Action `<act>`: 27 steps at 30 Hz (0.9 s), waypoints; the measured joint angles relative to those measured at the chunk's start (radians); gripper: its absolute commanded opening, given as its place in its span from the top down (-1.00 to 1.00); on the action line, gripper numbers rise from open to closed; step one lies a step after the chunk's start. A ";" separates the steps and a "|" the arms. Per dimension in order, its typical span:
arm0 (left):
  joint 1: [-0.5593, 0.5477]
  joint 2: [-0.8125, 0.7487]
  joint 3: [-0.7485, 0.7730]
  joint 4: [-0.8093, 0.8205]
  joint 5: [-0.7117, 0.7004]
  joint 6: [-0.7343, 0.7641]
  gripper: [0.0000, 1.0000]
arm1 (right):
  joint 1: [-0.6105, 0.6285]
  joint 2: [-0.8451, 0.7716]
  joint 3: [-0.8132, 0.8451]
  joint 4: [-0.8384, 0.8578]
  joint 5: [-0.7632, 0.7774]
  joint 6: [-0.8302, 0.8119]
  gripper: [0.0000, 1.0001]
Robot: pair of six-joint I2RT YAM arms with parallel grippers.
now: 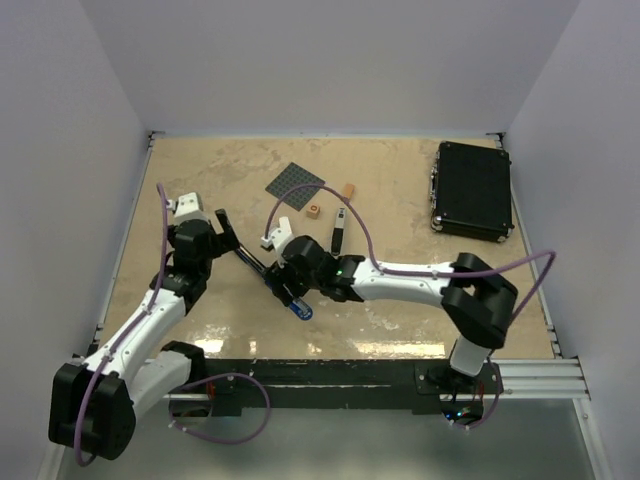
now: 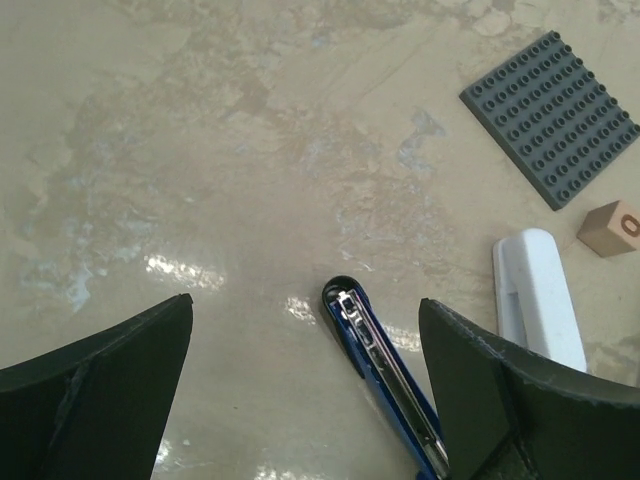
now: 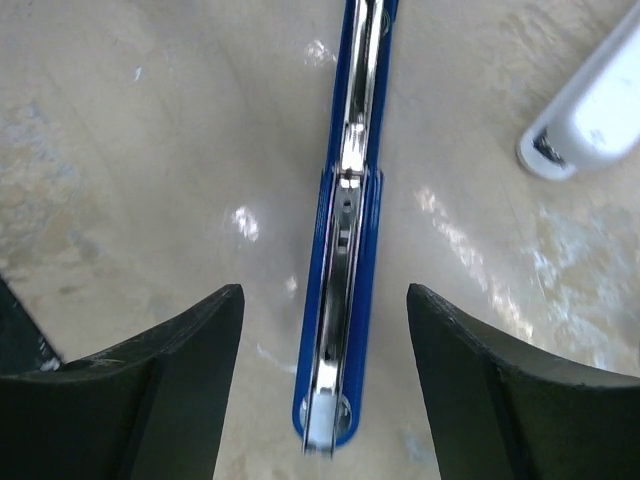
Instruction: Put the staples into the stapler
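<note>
**Both jaws wide over the opened stapler (image 3: pixel 345 250)**

My right gripper (image 3: pixel 325 300) sits closest, fingers spread either side of the blue stapler, touching neither flank. It lies open on the tan table (image 3: pixel 150 150), chrome channel up. My left gripper (image 2: pixel 305 310) hangs jaws apart over its other end, a white oblong piece (image 2: pixel 535 300) just beside

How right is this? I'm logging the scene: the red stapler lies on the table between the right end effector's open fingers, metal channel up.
Not quite: the stapler is blue, not red, as the right wrist view shows. It does lie on the table between the right end effector's open fingers, metal channel up.
</note>
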 measured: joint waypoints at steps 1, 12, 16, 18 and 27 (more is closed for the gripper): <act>0.016 0.000 0.000 -0.012 0.014 -0.019 -1.00 | 0.001 0.037 0.027 0.004 0.001 -0.007 -0.39; 0.167 -0.004 -0.101 -0.064 0.234 -0.232 -1.00 | 0.002 0.336 0.283 0.014 0.019 -0.076 -0.22; 0.195 -0.003 -0.142 -0.061 0.292 -0.281 -1.00 | 0.000 0.393 0.323 0.025 0.031 -0.087 -0.10; 0.206 -0.001 -0.158 -0.047 0.317 -0.301 -1.00 | -0.006 0.416 0.334 0.026 0.034 -0.089 0.03; 0.243 0.042 -0.239 0.126 0.439 -0.381 -1.00 | -0.059 0.432 0.324 0.106 -0.002 -0.103 0.84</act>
